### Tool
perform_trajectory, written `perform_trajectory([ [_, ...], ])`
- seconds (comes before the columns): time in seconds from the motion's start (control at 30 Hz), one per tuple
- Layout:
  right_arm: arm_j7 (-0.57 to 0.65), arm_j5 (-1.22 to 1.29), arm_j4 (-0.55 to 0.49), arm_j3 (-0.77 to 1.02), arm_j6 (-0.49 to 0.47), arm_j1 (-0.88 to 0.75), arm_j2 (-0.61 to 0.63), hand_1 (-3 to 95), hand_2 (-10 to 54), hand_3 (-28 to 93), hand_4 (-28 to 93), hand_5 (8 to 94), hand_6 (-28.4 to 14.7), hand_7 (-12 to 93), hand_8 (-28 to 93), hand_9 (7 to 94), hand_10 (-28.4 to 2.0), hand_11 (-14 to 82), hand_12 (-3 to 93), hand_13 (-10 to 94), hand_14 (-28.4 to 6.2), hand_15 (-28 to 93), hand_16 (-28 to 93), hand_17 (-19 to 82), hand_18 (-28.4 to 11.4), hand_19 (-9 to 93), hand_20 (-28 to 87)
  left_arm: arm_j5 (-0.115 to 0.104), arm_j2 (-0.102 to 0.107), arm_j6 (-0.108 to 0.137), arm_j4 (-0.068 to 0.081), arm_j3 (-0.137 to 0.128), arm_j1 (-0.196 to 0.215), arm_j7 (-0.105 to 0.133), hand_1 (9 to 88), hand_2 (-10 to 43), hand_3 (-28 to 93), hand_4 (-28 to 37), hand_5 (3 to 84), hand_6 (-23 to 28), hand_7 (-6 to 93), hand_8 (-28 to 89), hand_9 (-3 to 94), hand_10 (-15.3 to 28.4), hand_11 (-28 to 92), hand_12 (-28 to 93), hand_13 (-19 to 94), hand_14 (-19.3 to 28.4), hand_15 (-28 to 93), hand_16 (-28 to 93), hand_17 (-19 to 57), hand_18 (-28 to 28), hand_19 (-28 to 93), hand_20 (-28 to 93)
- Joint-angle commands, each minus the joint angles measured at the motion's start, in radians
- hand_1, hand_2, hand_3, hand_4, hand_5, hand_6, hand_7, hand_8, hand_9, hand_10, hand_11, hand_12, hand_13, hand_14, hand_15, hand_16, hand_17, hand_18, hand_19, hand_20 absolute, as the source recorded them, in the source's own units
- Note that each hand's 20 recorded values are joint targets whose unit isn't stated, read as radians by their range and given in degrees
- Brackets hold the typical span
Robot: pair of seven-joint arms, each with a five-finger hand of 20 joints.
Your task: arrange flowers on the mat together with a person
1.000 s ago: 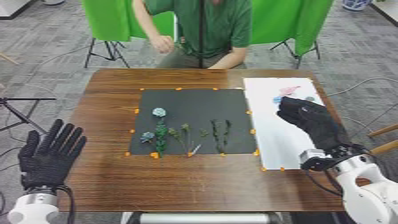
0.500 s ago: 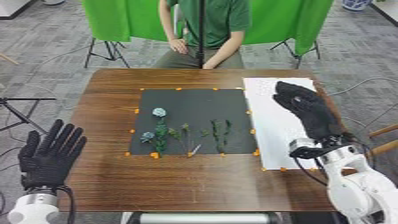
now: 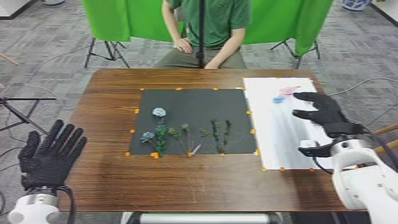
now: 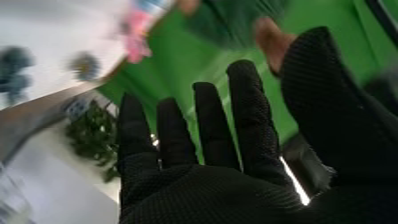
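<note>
Head view: left robot hand [image 3: 46,159], fingers spread and empty, at the table's [image 3: 191,182] left edge; pale-blue flowers [image 3: 159,112] and green stems [image 3: 216,134] on the dark mat [image 3: 191,102]; pink flower [image 3: 290,90] on the white mat [image 3: 274,132], near the released right robot hand [image 3: 326,116].

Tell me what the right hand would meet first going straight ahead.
Likely the pink flower or the blue flower on the white mat, though the right hand may pass above them.
</note>
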Motion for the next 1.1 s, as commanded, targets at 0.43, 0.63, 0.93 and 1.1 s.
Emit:
perform_trajectory([
  [0.43,0.342,-0.624,0.155,-0.122,-0.217,0.157,0.034,50.1,-9.5,79,-28,42.2,1.7,19,-14,36.8,-9.2,3.5,11.2,25,-11.5,6,11,19,-13.1,23,22,-0.001,-0.015,-0.004,0.003,0.005,0.013,-0.004,24.1,11.9,70,-28.3,41.3,6.6,5.6,-9,36.5,12.8,13,6,27,13.2,25,-7,-2.6,11.2,23,11],
  [0.63,0.345,-0.564,0.197,-0.132,-0.249,0.184,0.031,52.8,-9.5,77,-28,39.2,1.3,18,-14,37.2,-9.5,3.6,11.6,34,-10.3,11,14,22,-15.0,30,24,-0.012,-0.006,-0.006,0.002,0.008,0.019,0.015,24.1,12.0,70,-28.3,41.2,6.6,5.7,-9,36.5,12.8,13,6,27,13.4,25,-7,-2.7,11.2,23,11],
  [0.93,0.317,-0.464,0.246,-0.162,-0.246,0.187,0.026,60.1,-9.5,68,-28,51.0,3.1,19,-14,52.9,-9.1,8.5,13.8,57,-6.7,20,18,29,-14.4,48,31,-0.008,-0.009,-0.008,0.001,0.009,0.016,0.012,24.0,12.1,70,-28.3,41.2,6.6,5.7,-9,36.7,12.9,13,6,27,13.6,25,-7,-2.7,11.2,23,11],
  [1.1,0.310,-0.467,0.249,-0.186,-0.176,0.170,0.018,67.8,-9.5,55,-28,61.4,3.5,24,-8,68.3,-8.7,10.2,24.7,68,-3.0,18,38,35,-11.9,51,36,-0.006,-0.012,-0.007,0.002,0.010,0.014,0.005,24.1,12.1,70,-28.3,41.3,6.7,5.7,-9,36.7,12.9,14,6,27,13.6,25,-7,-2.7,11.2,23,11],
])
